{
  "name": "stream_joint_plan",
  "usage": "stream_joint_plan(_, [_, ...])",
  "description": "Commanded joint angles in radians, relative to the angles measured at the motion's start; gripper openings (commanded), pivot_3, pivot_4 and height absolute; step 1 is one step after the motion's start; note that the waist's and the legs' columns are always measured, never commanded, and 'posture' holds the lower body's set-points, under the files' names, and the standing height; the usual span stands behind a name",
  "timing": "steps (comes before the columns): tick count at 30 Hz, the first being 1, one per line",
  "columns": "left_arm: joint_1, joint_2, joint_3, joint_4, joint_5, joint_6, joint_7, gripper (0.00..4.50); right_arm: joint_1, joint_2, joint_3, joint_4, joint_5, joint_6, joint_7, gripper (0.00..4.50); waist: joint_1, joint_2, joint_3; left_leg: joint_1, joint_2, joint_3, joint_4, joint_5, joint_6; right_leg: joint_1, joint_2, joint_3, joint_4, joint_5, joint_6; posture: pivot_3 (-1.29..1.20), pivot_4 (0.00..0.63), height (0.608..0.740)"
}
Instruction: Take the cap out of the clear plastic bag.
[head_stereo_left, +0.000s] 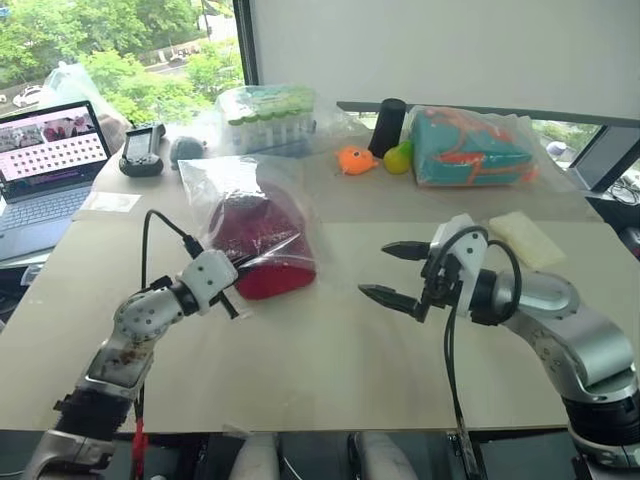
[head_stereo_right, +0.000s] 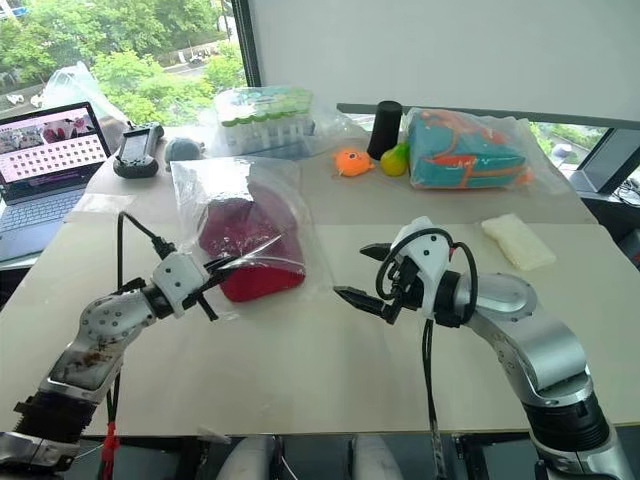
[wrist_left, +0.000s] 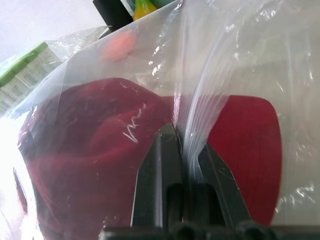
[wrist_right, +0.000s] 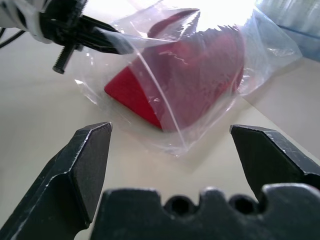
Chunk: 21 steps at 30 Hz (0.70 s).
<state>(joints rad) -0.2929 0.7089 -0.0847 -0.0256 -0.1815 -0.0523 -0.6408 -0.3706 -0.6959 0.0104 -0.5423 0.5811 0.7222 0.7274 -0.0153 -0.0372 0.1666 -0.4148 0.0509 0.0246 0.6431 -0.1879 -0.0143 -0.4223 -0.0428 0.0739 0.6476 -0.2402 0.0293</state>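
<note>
The maroon fabric baseball cap (head_stereo_right: 243, 250) lies fully inside the large crinkly clear plastic bag (head_stereo_right: 240, 225) on the beige table (head_stereo_right: 330, 370). The left gripper (wrist_left: 184, 145) pinches a fold of the film; the right gripper (head_stereo_right: 368, 272) hangs wide apart nearby, so the pull-out remains undone

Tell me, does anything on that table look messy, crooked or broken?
Nothing looks spilled or broken. The one oddity is the clear plastic bag: the left gripper has pinched a fold of it, pulling the film into a taut ridge over the cap inside. The right gripper hangs open beside it.
</note>
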Motion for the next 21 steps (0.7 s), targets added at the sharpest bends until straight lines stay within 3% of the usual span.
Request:
stream_joint_plan(1, [-0.072,-0.008,0.039,-0.083,-0.065,0.147,-0.025,0.14,-0.053,0.016,-0.084,-0.088,0.193,0.086,0.003,4.50,0.000,0.000,0.000,0.000,0.000,0.000,0.000,0.000,0.000,0.000,0.000,0.000,0.000,0.000,0.000,0.00,0.150,0.740])
stream_joint_plan(5, [-0.156,-0.053,0.066,-0.115,-0.086,0.285,0.029,0.14,-0.084,0.019,-0.068,-0.116,0.263,0.127,-0.007,4.50,0.000,0.000,0.000,0.000,0.000,-0.001,0.000,0.000,0.000,0.001,0.000,0.000,0.000,0.000,0.001,0.00,0.150,0.740])
stream_joint_plan(9, [-0.208,-0.105,0.086,-0.150,-0.099,0.376,0.065,0.14,-0.122,0.093,0.046,-0.131,0.222,0.121,-0.064,4.50,-0.006,0.000,0.000,0.000,-0.001,-0.002,0.001,0.000,0.000,0.001,0.000,0.000,0.000,-0.002,0.004,0.00,0.150,0.740])
stream_joint_plan(11, [-0.207,-0.123,0.096,-0.164,-0.105,0.404,0.075,0.14,-0.143,0.133,0.149,-0.113,0.118,0.092,-0.110,4.50,-0.010,0.000,0.000,-0.001,-0.001,-0.003,0.001,0.000,0.000,0.000,0.000,0.000,0.000,-0.002,0.004,0.00,0.150,0.740])
stream_joint_plan(15, [-0.197,-0.142,0.100,-0.192,-0.114,0.448,0.078,0.14,-0.221,0.178,0.423,0.040,-0.286,-0.096,-0.227,4.50,-0.024,0.000,0.000,-0.001,-0.001,-0.003,0.001,0.000,0.000,0.000,0.001,-0.001,0.001,-0.001,0.003,0.00,0.150,0.740])
stream_joint_plan(21, [-0.197,-0.156,0.114,-0.207,-0.107,0.473,0.085,0.14,-0.257,0.176,0.525,0.214,-0.548,-0.313,-0.226,4.50,-0.022,0.000,0.000,-0.002,-0.002,-0.004,0.001,0.000,0.000,-0.001,0.000,-0.001,0.000,0.001,-0.001,0.00,0.150,0.740])
